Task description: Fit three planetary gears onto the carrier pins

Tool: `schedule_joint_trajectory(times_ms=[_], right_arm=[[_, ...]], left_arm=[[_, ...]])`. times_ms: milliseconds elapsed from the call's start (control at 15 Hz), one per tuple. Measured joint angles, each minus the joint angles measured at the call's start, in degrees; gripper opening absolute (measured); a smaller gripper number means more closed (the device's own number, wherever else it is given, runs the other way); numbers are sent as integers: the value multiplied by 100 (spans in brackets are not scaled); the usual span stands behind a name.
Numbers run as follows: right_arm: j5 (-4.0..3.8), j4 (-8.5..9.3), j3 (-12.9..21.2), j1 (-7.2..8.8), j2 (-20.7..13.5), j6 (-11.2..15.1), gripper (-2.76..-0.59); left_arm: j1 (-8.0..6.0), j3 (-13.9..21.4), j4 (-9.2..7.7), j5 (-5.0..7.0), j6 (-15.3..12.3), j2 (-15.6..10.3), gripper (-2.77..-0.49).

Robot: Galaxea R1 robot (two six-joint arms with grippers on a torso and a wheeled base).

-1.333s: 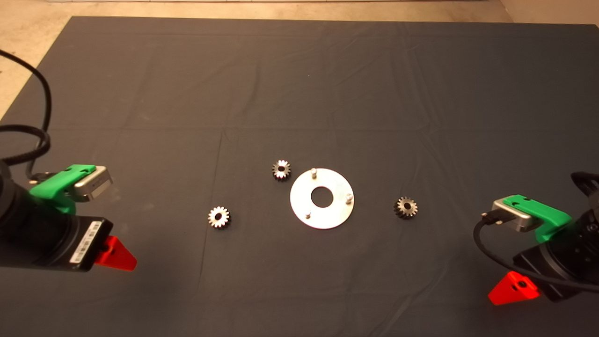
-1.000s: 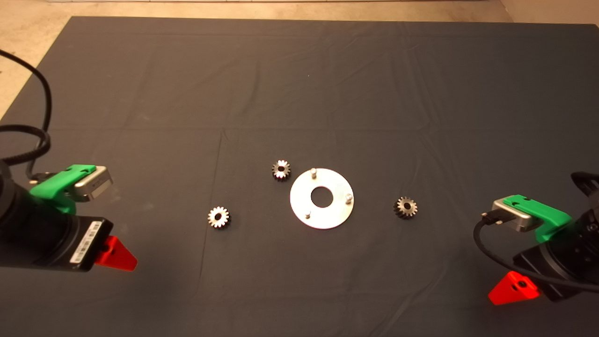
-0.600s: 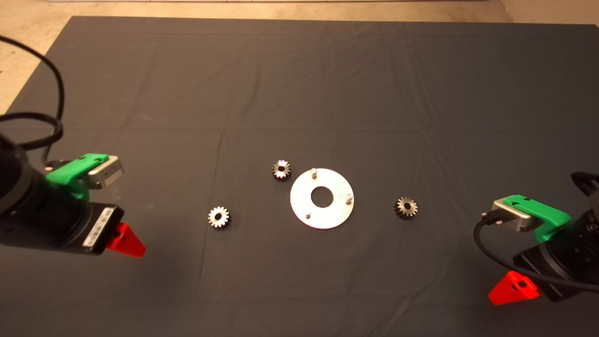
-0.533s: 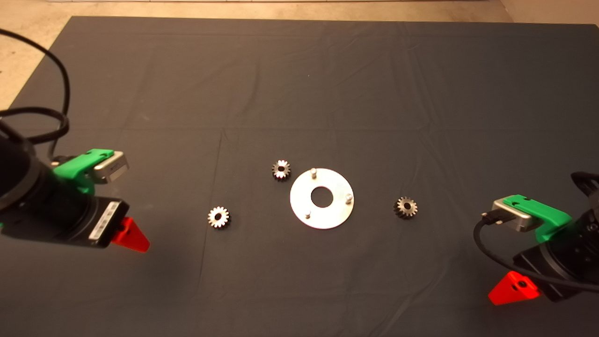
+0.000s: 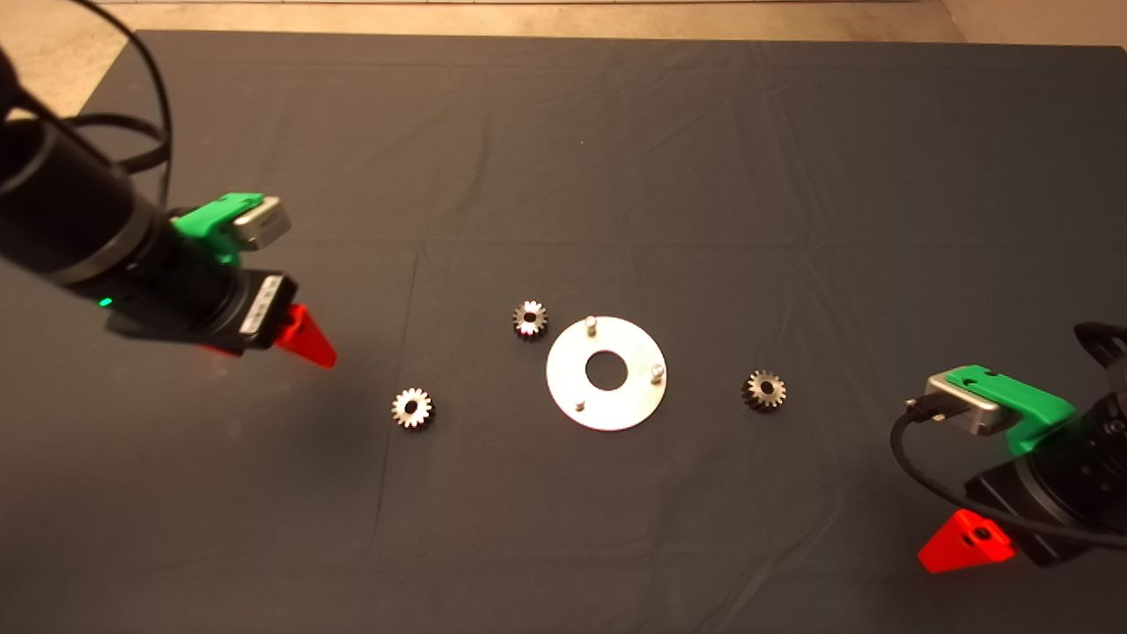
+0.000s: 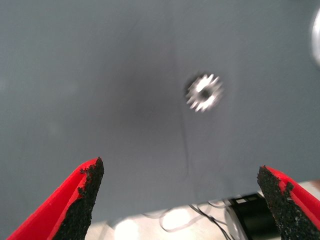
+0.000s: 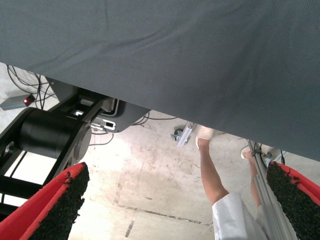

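Right gripper (image 5: 964, 541): parked at the near right edge of the mat (image 5: 563, 132), unmoved across the earlier head views. Fingers (image 7: 55, 205) stand wide apart, holding nothing. Its wrist view shows the mat's edge, the floor and a person's legs (image 7: 212, 170) beyond.

Left gripper (image 5: 304, 339): has left its parking place at the near left and swung inward and farther over the mat; a second ago it had not stirred. Fingers (image 6: 82, 192) wide apart, empty. Its wrist view now frames one gear between them, well apart from the pads.

Gear, left (image 5: 412, 409): flat on the mat, nearest of the three, near the left gripper and just ahead of its tip. Judged the first pick.

Disc (image 5: 634, 401): flat at mid-mat, three pins (image 5: 591, 325) upright and all bare. No gear is installed; the task is at its opening reach.

Gear, right (image 5: 763, 390): flat on the mat right of the disc, between it and the right gripper, apart from both.

Gear, far (image 5: 529, 319): just beside the disc's far left rim, close to one pin, not touching as far as can be told.

Open room: bare mat around the left gear on every side, so a descent from above meets nothing. The far gear sits tight to the disc, leaving less room for a finger on that side. The far half of the mat is free; its far edge meets the floor (image 5: 528, 18).
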Motion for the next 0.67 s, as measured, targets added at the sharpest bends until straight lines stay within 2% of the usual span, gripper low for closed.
schedule_joint_trajectory(times_ms=[133, 200, 267, 333, 400, 533, 667], right_arm=[[-2, 0, 0, 0, 2, 0, -71], [-6, 0, 0, 0, 0, 2, -71], [-5, 1, 0, 0, 0, 2, -71], [-7, 1, 0, 0, 0, 2, -71], [-2, 0, 0, 0, 2, 2, -71], [4, 6, 0, 19, 12, 2, -71], [0, 9, 0, 16, 13, 2, -71]], left_arm=[[0, -9, 330, -87, -51, 416, -107], [0, -9, 527, -137, -134, 509, -107], [2, -9, 739, -164, -212, 527, -107], [6, -9, 969, -244, -302, 527, -107], [46, -6, 1157, -405, -414, 539, -107], [188, -6, 1387, -481, -612, 631, -107], [395, -17, 1491, -544, -622, 989, -107]])
